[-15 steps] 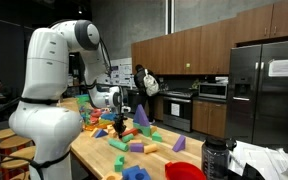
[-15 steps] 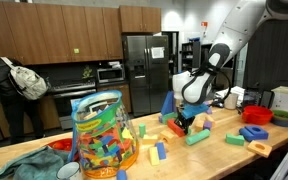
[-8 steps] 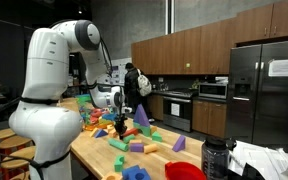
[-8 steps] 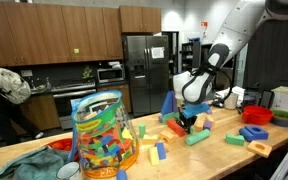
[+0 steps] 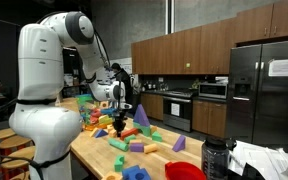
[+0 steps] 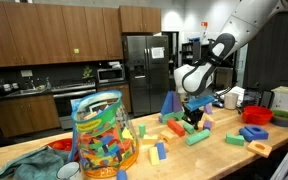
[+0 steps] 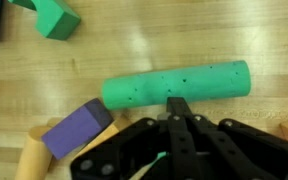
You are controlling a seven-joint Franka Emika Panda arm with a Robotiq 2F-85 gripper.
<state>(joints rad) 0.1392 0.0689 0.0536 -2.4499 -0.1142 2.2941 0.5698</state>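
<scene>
Since the earlier frames the arm has lifted: in both exterior views the wrist stands higher and the gripper (image 5: 120, 121) hangs clear above the table (image 5: 92, 150) instead of down among the blocks, and the person by the far kitchen counter has moved aside. In that same exterior view the fingers point straight down over a scatter of coloured blocks; their state cannot be read at this size. In an exterior view from the opposite side, the gripper (image 6: 193, 117) is again raised. The green cylinder (image 6: 197, 137) lies flat on the table (image 6: 219, 158) below the fingertips and slightly toward the camera, with no contact visible. A clear bag of blocks (image 6: 99, 135) stands well apart from the fingers, nearer the camera. In the wrist view the gripper (image 7: 176, 102) shows both fingers drawn together to a single point, with nothing held between them. The green cylinder (image 7: 174, 84) lies crosswise just beyond the fingertips, its near edge overlapped by them; contact cannot be confirmed. A purple block (image 7: 76, 128) rests beside the fingers, touching the cylinder's end. A tan wooden piece (image 7: 29, 160) sits against it farther out. A green block (image 7: 54, 18) lies well beyond the cylinder on the bare wooden table (image 7: 234, 35).
</scene>
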